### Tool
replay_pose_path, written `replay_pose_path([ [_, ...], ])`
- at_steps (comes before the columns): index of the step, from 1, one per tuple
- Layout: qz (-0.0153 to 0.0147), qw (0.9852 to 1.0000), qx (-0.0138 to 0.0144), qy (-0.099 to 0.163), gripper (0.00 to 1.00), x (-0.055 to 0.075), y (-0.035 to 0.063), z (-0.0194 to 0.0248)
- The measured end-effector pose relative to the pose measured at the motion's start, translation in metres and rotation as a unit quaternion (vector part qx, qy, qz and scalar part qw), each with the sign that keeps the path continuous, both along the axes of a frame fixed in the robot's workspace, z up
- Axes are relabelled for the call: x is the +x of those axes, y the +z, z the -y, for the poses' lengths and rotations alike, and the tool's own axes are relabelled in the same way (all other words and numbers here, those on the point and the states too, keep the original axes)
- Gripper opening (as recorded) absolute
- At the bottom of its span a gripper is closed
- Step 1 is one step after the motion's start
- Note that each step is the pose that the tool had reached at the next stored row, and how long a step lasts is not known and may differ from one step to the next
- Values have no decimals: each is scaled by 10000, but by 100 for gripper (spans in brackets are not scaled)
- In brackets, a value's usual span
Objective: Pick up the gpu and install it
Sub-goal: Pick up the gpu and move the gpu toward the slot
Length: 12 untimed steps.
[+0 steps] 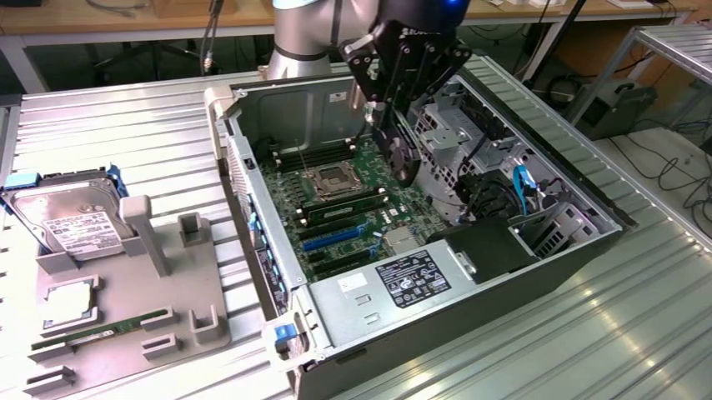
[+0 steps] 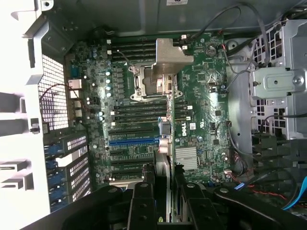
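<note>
**Exterior view.** The gripper (image 1: 392,112) hangs over the open computer case (image 1: 468,333), its jaws partly closed on the upper edge of the gpu (image 1: 402,162). The card hangs edge-down above the motherboard (image 1: 333,217). The case lies on a ribbed metal table (image 1: 112,125). A hard drive (image 1: 72,221) sits in a grey fixture at the exterior view's left. Desks and loose cables lie beyond.

**Wrist view.** The gpu (image 2: 163,158) appears edge-on between the fingers (image 2: 144,201), with its silver bracket (image 2: 169,53) at the far end, over the CPU socket. The card is probably light, stiff and fragile. It is best held by its bare top edge, away from the contacts.
</note>
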<state>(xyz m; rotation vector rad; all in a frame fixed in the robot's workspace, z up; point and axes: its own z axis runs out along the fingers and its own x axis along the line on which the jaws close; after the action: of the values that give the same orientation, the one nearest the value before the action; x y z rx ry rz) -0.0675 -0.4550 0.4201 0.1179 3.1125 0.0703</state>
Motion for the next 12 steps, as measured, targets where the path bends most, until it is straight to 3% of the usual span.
replay_pose_path([
  [12,0,10000,0,0,26,77,-24,-1],
])
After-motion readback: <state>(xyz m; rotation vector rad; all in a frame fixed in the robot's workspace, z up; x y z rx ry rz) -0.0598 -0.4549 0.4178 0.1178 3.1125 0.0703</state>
